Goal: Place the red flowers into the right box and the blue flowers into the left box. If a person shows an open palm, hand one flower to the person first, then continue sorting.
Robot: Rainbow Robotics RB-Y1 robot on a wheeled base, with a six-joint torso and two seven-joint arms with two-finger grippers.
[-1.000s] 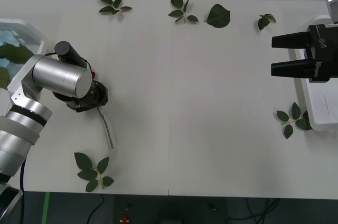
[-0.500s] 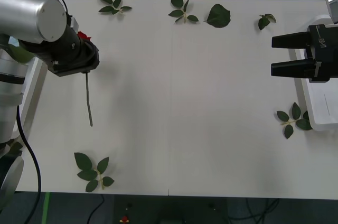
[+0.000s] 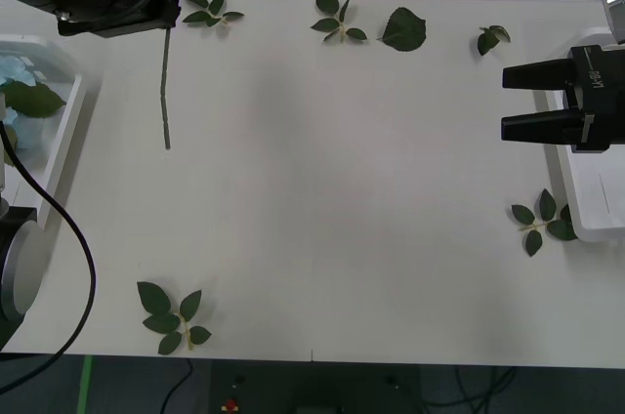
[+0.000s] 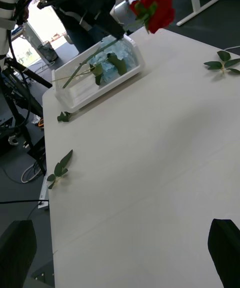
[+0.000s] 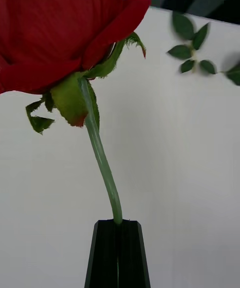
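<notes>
- The left hand (image 5: 118,253) has risen over the last second from low at the left of the front view to the upper left corner, lifting the red rose (image 5: 60,33) clear of the desk (image 3: 342,189).
- Its black fingers are clamped together on the stem (image 3: 165,92), which hangs down below the hand with its tip over the desk surface.
- The lift suggests the rose is heading up and away from the left box (image 3: 61,121), perhaps for a handover or a carry across to the right box (image 3: 586,228); I cannot tell which.
- The bud is deep red, full and cupped, with green sepals curling beneath it on a thin, slightly bent green stem.
- Blue flowers (image 4: 112,58) already lie in the left box.
- The right hand (image 3: 522,102) waits open at the right edge, beside the right box.
</notes>
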